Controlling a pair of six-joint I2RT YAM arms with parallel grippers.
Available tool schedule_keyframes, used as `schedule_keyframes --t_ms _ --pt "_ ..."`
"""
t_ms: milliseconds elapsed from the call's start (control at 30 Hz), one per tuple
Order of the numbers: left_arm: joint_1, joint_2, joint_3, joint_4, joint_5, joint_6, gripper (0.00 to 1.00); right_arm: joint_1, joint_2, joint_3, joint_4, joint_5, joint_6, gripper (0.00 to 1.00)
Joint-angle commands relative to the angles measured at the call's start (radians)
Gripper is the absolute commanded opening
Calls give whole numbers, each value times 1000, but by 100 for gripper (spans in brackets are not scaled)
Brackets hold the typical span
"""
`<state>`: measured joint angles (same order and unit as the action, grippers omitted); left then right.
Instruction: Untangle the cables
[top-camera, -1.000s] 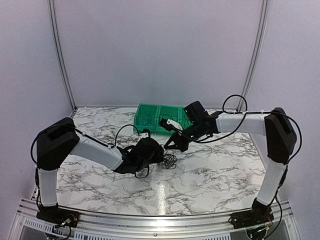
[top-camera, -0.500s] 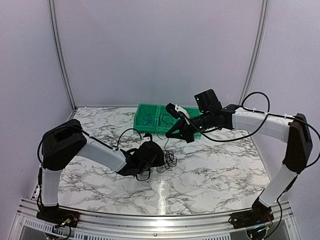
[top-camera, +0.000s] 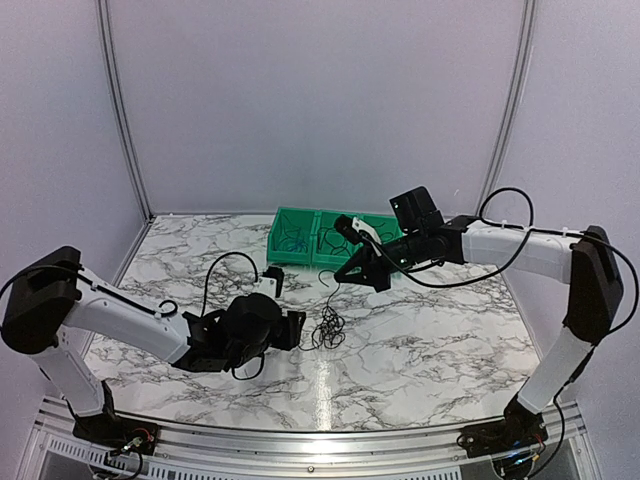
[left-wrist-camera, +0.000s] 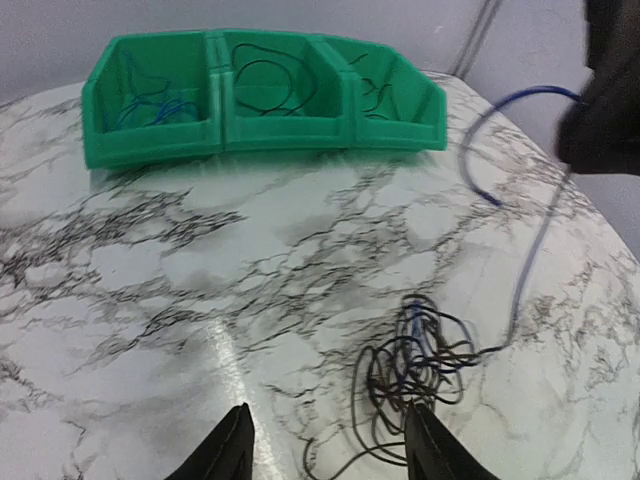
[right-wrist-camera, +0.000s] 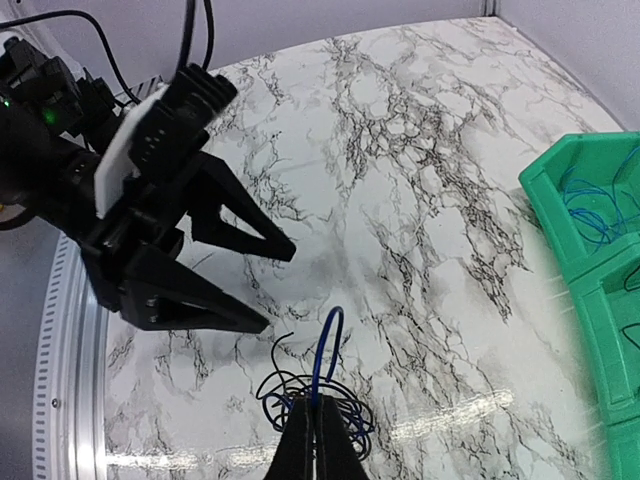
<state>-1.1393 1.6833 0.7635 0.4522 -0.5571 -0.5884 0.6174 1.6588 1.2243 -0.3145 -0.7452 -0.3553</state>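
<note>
A small clump of black cables with a blue cable through it lies on the marble table. It also shows in the left wrist view and the right wrist view. My right gripper is shut on the blue cable and holds a strand of it above the clump. In its own view the right gripper has its jaws pressed together on the blue loop. My left gripper is open and empty, just left of the clump; its fingertips sit low over the table, and it also shows in the right wrist view.
A green three-compartment bin stands at the back of the table, also seen from the left wrist and the right wrist. It holds blue wire in the left compartment and black wires in the others. Grey walls enclose the table.
My left gripper has drawn back to the near left off the clump and now stands open. My right gripper has risen up and right with the blue cable.
</note>
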Motion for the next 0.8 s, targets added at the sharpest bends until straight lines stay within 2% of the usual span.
schedule_keyframes --t_ms 0,200,367,500,633,767 --pt "-29 -23 43 91 205 265 49 -4 12 6 19 -7 -4 0" --pt "-28 45 128 92 153 296 53 -5 2 5 16 -16 -6 0" --pt "10 133 220 90 186 277 53 -6 -4 1 11 -42 -8 0" --pt "34 201 272 92 192 261 40 -6 -16 -1 8 -52 -12 0" --pt "36 266 317 109 192 295 15 -12 -32 -3 7 -60 -14 0" --pt "36 311 332 144 178 300 9 -44 -87 3 -1 -100 -14 0"
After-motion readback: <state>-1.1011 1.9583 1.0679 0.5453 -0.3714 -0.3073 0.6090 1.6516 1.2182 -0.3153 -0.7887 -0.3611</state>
